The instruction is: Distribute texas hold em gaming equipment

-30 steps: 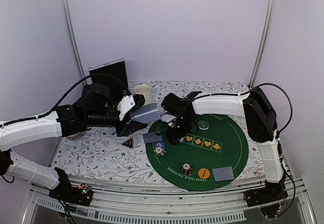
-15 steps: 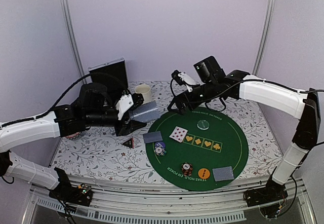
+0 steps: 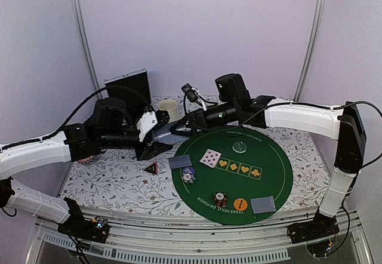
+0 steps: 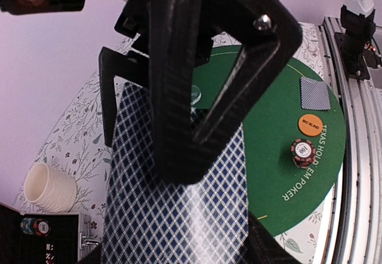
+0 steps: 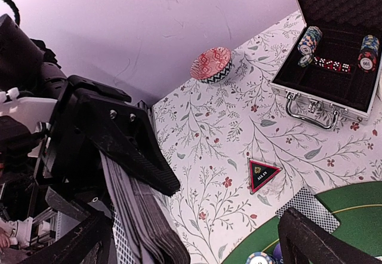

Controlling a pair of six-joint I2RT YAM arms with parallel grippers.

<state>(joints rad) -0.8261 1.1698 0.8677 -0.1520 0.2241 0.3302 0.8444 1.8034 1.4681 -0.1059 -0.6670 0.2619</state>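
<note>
**A:** Where is the deck sitting?

**B:** You are looking at the deck of playing cards (image 4: 179,216), with its grey-blue diamond backs facing up. Your left gripper (image 3: 159,141) is pinching it, jaws pressing together on the stack and one black finger (image 4: 191,97) at each side of it. The deck is hanging above the flowered tablecloth (image 3: 113,183), just off the left edge of the green mat (image 3: 271,177).

**A:** And the other arm?

**B:** Your right gripper (image 5: 194,225) is reaching across to the deck's far end. It is holding its jaws spread wide, one finger (image 5: 316,240) showing at each lower corner of its own view. You cannot tell whether it is touching the cards.

**A:** What is lying on the mat?

**B:** A face-up card (image 3: 210,157) is lying near the centre, beside the printed suit marks. A face-down card (image 3: 179,162) is overlapping the mat's left edge, with the blue-white chip stack (image 3: 189,174) sitting just in front of it. The pale green chip (image 3: 239,147) is sitting toward the far side. Along the near edge, left to right, the dark red stack (image 3: 220,199), the orange disc (image 3: 240,204) and another face-down card (image 3: 263,205) are lying in a row.

**A:** And off the mat?

**B:** The black-red triangular token (image 3: 151,168) is resting on the cloth left of the mat. Behind it, the cream mug (image 3: 169,107) is standing beside the open silver-edged case (image 5: 343,1), which is holding more chips. A patterned bowl (image 5: 211,65) is sitting near the wall.
</note>
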